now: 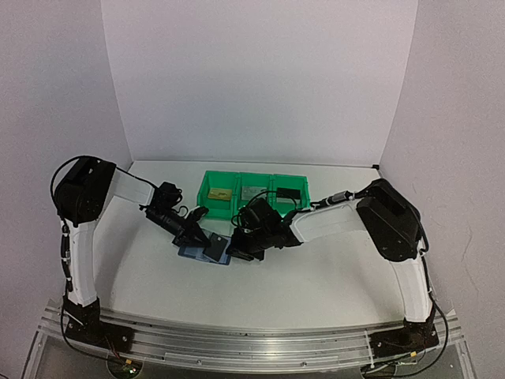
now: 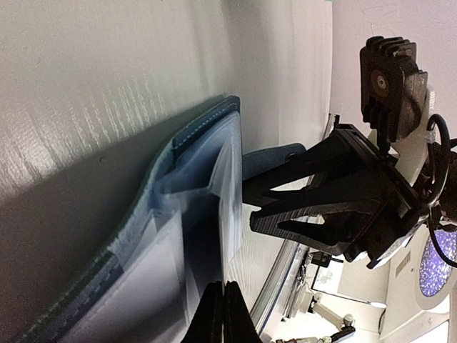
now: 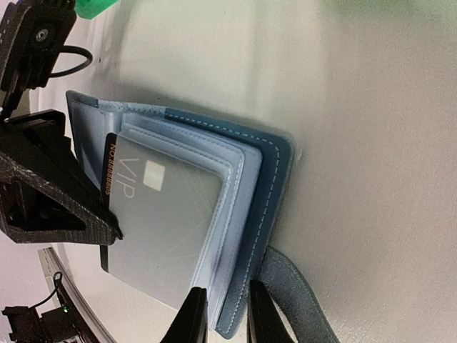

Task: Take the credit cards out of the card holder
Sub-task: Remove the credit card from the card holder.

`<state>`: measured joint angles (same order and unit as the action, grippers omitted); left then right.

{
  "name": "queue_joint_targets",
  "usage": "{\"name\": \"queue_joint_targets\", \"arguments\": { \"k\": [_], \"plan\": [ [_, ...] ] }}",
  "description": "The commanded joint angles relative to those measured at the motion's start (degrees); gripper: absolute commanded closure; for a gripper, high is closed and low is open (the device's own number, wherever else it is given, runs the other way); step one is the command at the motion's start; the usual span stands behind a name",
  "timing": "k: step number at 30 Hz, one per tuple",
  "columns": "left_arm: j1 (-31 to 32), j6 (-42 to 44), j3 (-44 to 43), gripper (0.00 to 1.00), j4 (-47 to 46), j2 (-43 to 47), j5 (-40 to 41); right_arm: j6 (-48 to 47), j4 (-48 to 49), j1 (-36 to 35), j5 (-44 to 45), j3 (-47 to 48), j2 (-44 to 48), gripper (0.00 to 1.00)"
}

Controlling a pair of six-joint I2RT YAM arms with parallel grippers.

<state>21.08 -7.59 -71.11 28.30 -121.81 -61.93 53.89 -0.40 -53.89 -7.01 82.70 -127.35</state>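
Observation:
The blue card holder (image 1: pixel 197 253) lies open on the white table, in front of the bins. In the right wrist view it (image 3: pixel 265 179) shows light blue sleeves. A dark card (image 3: pixel 108 182) printed VIP sticks partly out of one sleeve. My left gripper (image 1: pixel 199 230) is shut on that card's protruding edge, its fingertips pressed together (image 2: pixel 223 306). My right gripper (image 1: pixel 239 246) pinches the holder's opposite edge between its fingers (image 3: pixel 227 314), next to the closing tab (image 3: pixel 300 300). A gold card (image 1: pixel 221 192), a silver card (image 1: pixel 252 190) and a black card (image 1: pixel 289 192) lie in the bins.
Three joined green bins (image 1: pixel 217 210) stand just behind the card holder at the table's middle back. White walls close off the back and both sides. The metal rail with the arm bases (image 1: pixel 237 339) runs along the near edge.

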Motion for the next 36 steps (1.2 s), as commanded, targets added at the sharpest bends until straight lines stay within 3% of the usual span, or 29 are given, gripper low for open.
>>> {"name": "queue_joint_targets", "arguments": {
  "k": [1, 13, 20, 28, 36],
  "plan": [
    [-1.6, 4.1, 0.4, 1.0, 3.4, 3.6, -0.9, -0.3, -11.0, -0.2, 1.5, -4.2, -6.1, 0.82],
    [-3.1, 4.5, 2.1, 1.0, 1.0, 2.3, 0.1, -1.8, -10.9, -0.2, 1.0, -3.1, -5.7, 0.8],
    [-3.0, 3.5, 3.0, 1.0, -1.4, 1.6, 0.3, -6.9, -11.0, -0.2, 2.2, 4.2, -2.9, 0.7],
    [-2.9, 2.3, 3.1, 0.96, -3.4, -0.2, -0.2, -8.0, -10.9, -0.4, 1.2, 9.9, -4.3, 0.68],
    [-2.9, 2.0, 3.0, 0.97, -3.5, -0.4, -0.5, -10.7, -10.7, -1.2, 7.8, 14.2, -1.7, 0.68]
  ]
}}
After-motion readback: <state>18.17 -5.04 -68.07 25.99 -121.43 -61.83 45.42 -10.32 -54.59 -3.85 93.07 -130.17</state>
